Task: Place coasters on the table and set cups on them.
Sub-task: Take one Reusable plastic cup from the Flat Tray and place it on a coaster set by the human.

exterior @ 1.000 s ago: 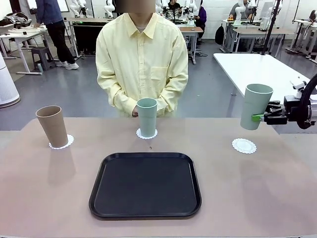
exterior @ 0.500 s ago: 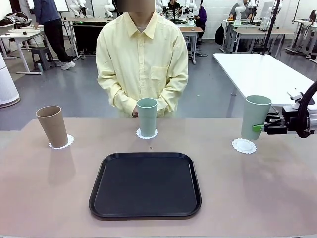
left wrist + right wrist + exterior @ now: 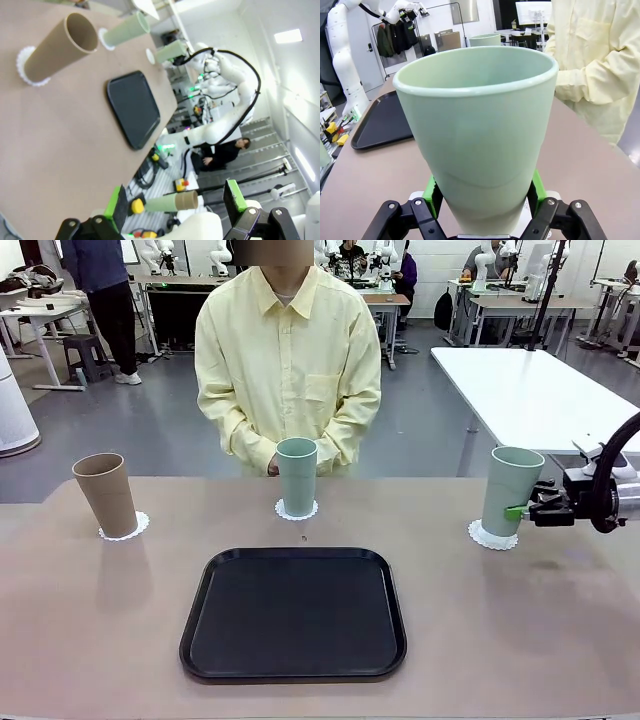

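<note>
Fingers: right gripper [image 3: 519, 510] clamped on mint cup [image 3: 512, 490] low on its wall, green pads [image 3: 434, 197] either side | left gripper [image 3: 177, 207] jaws wide, empty | cup upright, long axis vertical, base over right coaster [image 3: 480, 533], contact unclear | brown and middle cups seated | next, judged: release.

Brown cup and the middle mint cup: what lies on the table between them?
Nothing: in the front view bare table separates the brown cup from the middle mint cup; the tray sits nearer the camera.
</note>
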You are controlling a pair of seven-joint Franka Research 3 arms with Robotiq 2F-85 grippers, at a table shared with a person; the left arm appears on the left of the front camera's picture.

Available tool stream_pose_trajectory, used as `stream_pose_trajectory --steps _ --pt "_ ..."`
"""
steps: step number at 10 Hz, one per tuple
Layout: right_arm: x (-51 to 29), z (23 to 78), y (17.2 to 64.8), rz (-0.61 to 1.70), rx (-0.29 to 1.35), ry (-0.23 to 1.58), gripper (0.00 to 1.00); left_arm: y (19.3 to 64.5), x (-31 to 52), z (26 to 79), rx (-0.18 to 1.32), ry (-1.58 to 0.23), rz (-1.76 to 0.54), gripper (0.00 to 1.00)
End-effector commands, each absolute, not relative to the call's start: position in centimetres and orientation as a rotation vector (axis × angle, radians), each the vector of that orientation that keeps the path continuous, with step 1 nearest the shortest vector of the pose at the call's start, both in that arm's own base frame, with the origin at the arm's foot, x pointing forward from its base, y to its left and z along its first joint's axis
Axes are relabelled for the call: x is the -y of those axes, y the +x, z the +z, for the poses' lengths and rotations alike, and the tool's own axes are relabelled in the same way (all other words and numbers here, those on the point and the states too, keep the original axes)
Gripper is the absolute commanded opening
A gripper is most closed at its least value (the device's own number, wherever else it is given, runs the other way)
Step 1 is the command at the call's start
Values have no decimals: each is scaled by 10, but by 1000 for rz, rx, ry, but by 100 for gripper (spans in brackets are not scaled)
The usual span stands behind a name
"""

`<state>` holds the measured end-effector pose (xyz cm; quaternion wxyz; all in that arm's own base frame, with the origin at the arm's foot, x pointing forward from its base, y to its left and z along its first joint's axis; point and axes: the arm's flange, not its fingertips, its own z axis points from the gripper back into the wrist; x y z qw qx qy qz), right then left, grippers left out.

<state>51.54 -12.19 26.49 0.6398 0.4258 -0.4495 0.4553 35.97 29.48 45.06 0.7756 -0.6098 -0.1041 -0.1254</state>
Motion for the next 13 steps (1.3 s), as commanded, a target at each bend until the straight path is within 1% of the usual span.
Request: stream_pose_trajectory --steps 1,6,13 --pt "125 259 519 1098 1026 995 81 359 -296 452 224 -1315 -264 100" --pt "123 244 526 1151 1023 1010 81 359 -296 452 224 -1315 -264 100" --pt "127 236 545 1110 1030 995 81 359 -296 452 224 -1315 -264 100"
